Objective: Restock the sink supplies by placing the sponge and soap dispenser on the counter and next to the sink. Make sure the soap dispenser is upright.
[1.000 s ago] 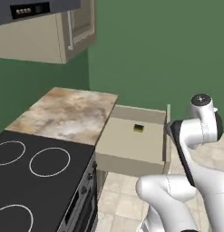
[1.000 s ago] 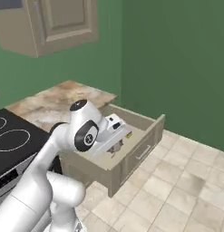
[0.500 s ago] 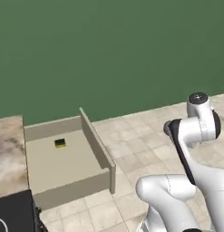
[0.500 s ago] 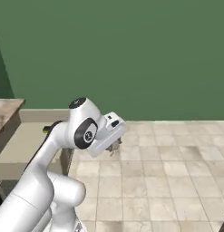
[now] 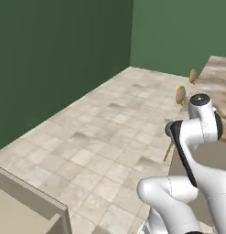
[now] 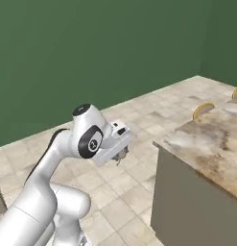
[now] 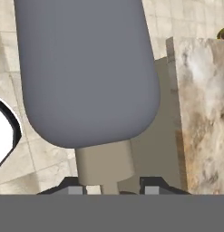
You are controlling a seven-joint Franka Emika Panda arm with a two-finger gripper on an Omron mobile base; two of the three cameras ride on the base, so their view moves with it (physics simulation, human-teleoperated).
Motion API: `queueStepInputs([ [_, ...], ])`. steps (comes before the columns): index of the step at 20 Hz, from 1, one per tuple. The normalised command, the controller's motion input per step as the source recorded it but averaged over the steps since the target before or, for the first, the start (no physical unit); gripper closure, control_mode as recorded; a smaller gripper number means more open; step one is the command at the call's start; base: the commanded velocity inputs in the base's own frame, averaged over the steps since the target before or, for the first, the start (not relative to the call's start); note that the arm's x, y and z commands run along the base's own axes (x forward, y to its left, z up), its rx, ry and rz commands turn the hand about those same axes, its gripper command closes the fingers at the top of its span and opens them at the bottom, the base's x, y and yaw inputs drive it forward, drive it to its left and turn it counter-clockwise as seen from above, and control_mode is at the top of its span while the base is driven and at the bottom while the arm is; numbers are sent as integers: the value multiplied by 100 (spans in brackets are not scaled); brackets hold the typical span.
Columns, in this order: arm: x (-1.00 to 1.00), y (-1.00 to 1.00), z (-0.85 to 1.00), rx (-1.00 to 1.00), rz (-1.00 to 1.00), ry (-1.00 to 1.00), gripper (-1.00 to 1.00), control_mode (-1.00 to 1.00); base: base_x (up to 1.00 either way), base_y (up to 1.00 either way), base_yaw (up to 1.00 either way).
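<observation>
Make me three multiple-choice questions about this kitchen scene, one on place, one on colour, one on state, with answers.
1. Where is the counter in the right base view?
A. right of the arm
B. left of the arm
C. behind the wall

2. What colour is the wall?
A. white
B. green
C. blue

3. What is the gripper doing in the hand view?
A. hanging open over a sponge
B. shut on the soap dispenser
C. pressing a faucet

Answers: A, the marbled slab stands at the right edge; B, dark green behind the tiled floor; B, the grey bottle's neck sits between the fingertips.
</observation>
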Motion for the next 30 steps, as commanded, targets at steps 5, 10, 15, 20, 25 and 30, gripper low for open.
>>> queueStepInputs([
  [5,0,0,0,0,0,0,100,100,0,-7,-92],
  [10,0,0,0,0,0,0,100,100,1,-62,-71],
  [15,0,0,0,0,0,0,100,100,11,-98,-36],
  [20,0,0,0,0,0,0,100,100,18,-75,-11],
  [25,0,0,0,0,0,0,100,100,22,-72,-9],
  [30,0,0,0,0,0,0,100,100,23,-34,-63],
])
